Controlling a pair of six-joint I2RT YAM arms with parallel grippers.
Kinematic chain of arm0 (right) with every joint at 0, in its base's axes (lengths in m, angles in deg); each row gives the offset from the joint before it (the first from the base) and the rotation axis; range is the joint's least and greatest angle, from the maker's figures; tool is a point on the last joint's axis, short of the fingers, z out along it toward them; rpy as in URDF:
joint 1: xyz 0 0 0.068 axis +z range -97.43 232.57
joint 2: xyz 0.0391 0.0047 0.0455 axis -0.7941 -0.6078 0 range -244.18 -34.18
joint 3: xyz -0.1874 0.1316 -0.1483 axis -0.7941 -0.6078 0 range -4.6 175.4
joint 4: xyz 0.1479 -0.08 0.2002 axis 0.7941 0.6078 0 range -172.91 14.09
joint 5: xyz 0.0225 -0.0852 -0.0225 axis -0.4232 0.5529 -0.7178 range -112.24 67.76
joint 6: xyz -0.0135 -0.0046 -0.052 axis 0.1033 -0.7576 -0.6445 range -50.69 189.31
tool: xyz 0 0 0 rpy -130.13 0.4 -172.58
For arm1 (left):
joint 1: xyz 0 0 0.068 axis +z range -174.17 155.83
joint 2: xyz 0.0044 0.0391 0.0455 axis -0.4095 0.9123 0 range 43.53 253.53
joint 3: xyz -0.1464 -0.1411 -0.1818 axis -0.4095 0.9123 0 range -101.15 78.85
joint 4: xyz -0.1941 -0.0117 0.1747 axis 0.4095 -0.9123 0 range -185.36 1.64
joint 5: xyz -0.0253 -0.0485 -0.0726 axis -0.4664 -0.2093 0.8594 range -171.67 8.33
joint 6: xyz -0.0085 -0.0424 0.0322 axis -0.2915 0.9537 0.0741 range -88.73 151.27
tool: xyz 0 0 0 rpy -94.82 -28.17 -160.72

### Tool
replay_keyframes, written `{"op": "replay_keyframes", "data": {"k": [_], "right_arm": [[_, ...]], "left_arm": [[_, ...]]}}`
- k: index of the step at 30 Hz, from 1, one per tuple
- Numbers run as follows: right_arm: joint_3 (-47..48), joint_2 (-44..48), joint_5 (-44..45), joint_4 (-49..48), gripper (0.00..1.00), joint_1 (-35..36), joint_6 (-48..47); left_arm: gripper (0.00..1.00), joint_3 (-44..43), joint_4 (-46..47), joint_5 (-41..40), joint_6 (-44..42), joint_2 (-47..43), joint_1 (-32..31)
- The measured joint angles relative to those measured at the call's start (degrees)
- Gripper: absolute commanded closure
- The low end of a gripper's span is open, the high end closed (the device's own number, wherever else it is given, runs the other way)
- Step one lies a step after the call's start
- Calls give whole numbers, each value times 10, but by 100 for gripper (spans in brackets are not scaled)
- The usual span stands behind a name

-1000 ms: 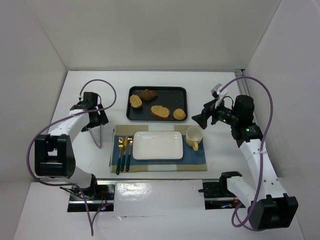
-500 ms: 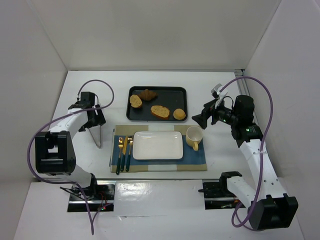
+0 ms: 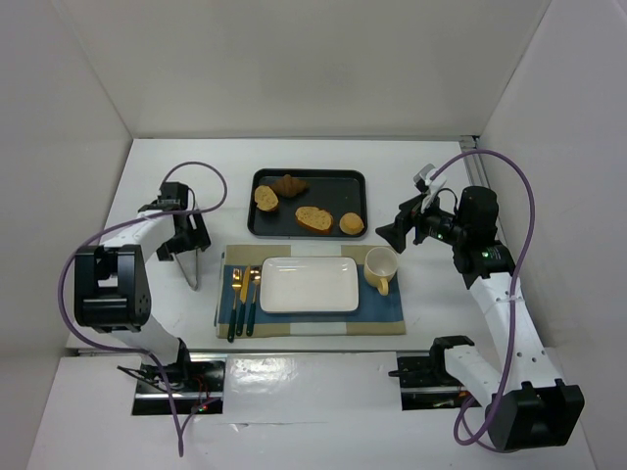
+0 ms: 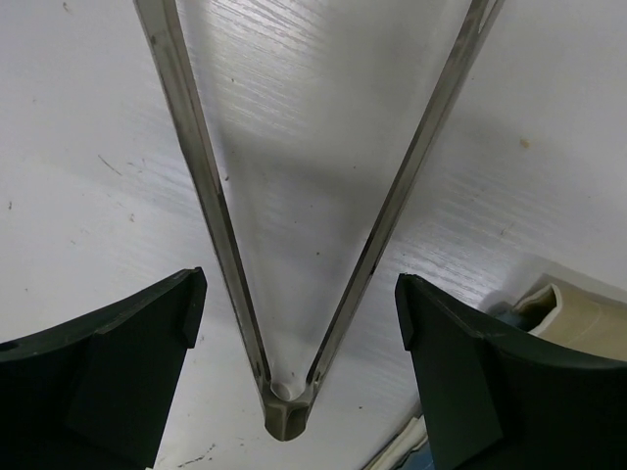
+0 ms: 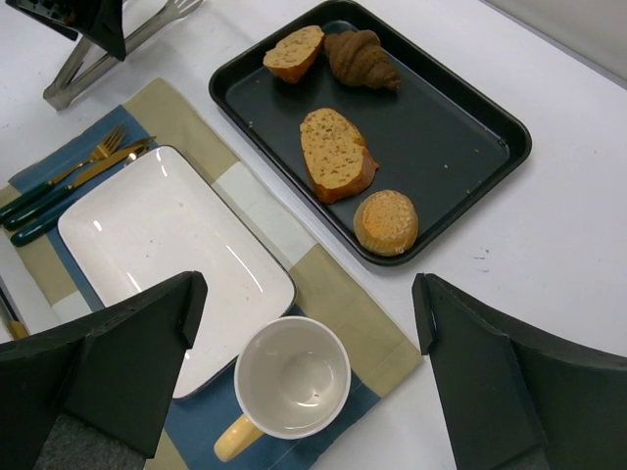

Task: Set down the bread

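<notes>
White tabletop (image 3: 431,294) under white walls (image 3: 294,69): your right gripper (image 5: 306,294) hangs wide open with the yellow cup (image 5: 293,380) below it, and the bread (image 5: 386,221) lies just ahead of it in the nearest corner of the black tray (image 5: 441,147), beside the oval slice (image 5: 335,154). Your left gripper (image 4: 299,294) is spread wide, the metal tongs (image 4: 211,196) lying between its fingers, hinge end nearest, touching neither

Tongs (image 4: 284,416) — both arms cut off at top edge.

The V-shaped metal tongs (image 4: 208,191) look brushed; the white table (image 4: 313,108) grained; the white rectangular plate (image 5: 167,240) glossy; the dark tray (image 5: 460,162) matt; the small round golden-tan bun (image 5: 386,221) rough-crusted.
</notes>
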Motion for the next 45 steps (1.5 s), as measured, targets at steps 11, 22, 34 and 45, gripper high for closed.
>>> {"op": "replay_keyframes", "data": {"k": [11, 22, 34, 45], "right_arm": [[0, 5, 0, 0, 0, 0, 0], [0, 7, 0, 0, 0, 0, 0], [0, 11, 0, 0, 0, 0, 0], [0, 11, 0, 0, 0, 0, 0]], "left_arm": [[7, -1, 5, 34, -14, 43, 20], [57, -7, 12, 66, -26, 53, 28], [100, -7, 3, 103, -28, 20, 22], [62, -62, -26, 236, -25, -152, -98]]}}
